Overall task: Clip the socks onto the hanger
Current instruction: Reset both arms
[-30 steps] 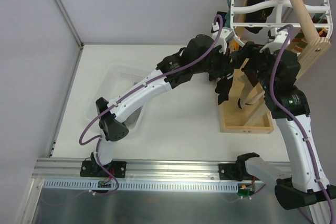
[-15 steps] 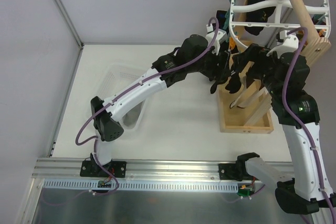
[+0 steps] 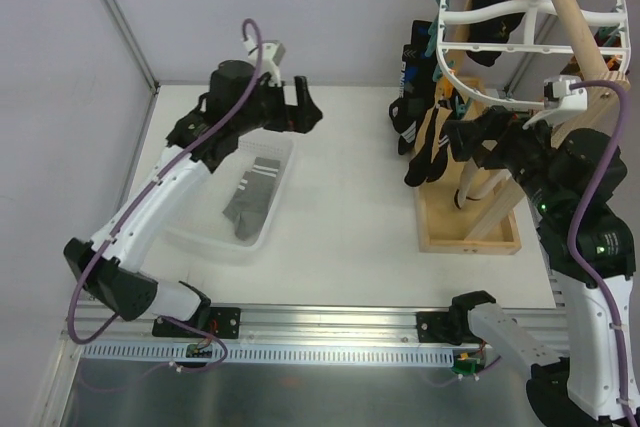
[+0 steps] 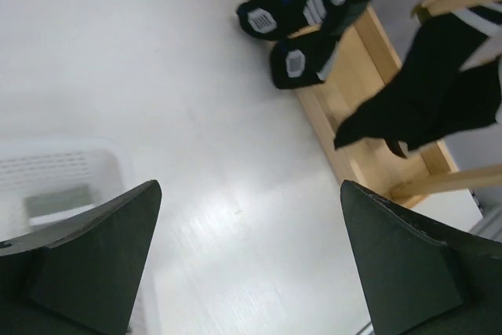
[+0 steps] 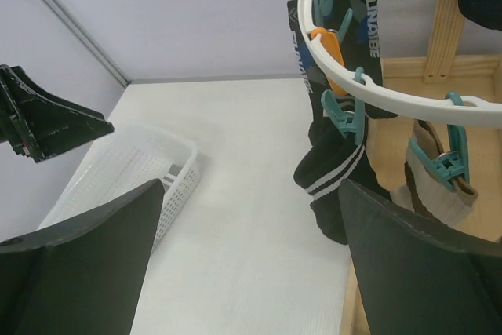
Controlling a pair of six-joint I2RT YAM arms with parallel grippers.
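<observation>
Cut off: hanger (image 3: 447,59) is running out of frame at top/right; pole (image 3: 565,2) is hiding part of it.
Basket: white mesh basket (image 3: 283,162) is sitting below L hand (image 3: 303,109), holding 1 grey sock (image 3: 250,197) w/ white stripes, lying flat.
L hand: hovering released, fingers wide, empty.
R hand (image 3: 465,137): gaping too, empty.
Socks (image 3: 415,132): black, soft, some w/ white stripes/lettering, dangling from teal pegs (image 5: 345,111) on hanger rim, just ahead of R hand.
Hanger: white plastic oval w/ cross bars, hanging over wooden stand (image 3: 470,232) on bench (image 3: 350,217).
</observation>
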